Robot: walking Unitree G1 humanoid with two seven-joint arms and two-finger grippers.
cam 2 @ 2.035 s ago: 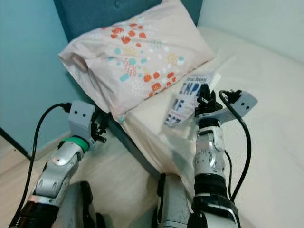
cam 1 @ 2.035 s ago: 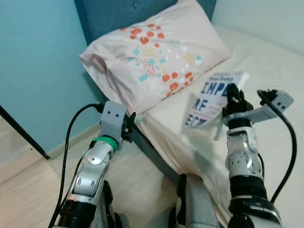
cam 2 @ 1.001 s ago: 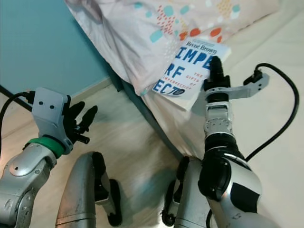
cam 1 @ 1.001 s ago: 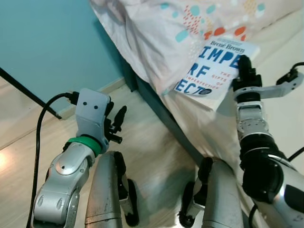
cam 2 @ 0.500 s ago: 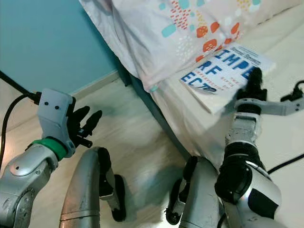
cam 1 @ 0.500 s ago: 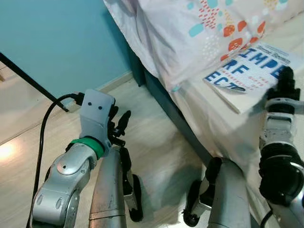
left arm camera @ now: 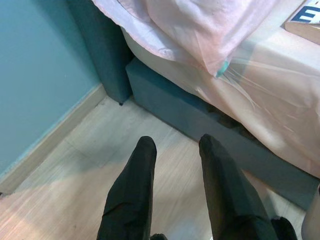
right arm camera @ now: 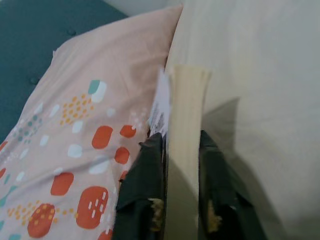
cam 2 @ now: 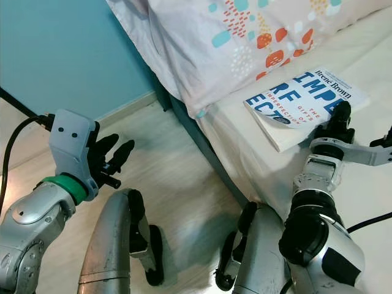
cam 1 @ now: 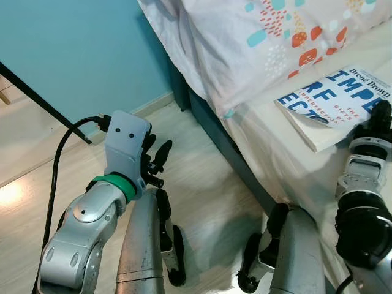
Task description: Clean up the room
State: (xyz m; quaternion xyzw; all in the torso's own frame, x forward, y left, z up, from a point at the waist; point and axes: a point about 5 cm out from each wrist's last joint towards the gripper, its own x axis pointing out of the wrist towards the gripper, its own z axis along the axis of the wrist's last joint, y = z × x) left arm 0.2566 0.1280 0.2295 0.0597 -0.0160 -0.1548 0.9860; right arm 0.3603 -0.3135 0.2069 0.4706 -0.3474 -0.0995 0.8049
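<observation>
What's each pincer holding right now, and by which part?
The right pincer clamps the white paperback book with blue cover lettering by its page edge, cover on one side. The left pincer is open above the floor, holding nothing.

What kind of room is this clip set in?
Most likely a bedroom: a bed with a cream sheet, a patterned pillow at its head against a teal wall, and a book held in the right claw.

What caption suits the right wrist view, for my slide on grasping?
Right pincer clamps a paperback book edge-on beside the floral pillow on the bed.
</observation>
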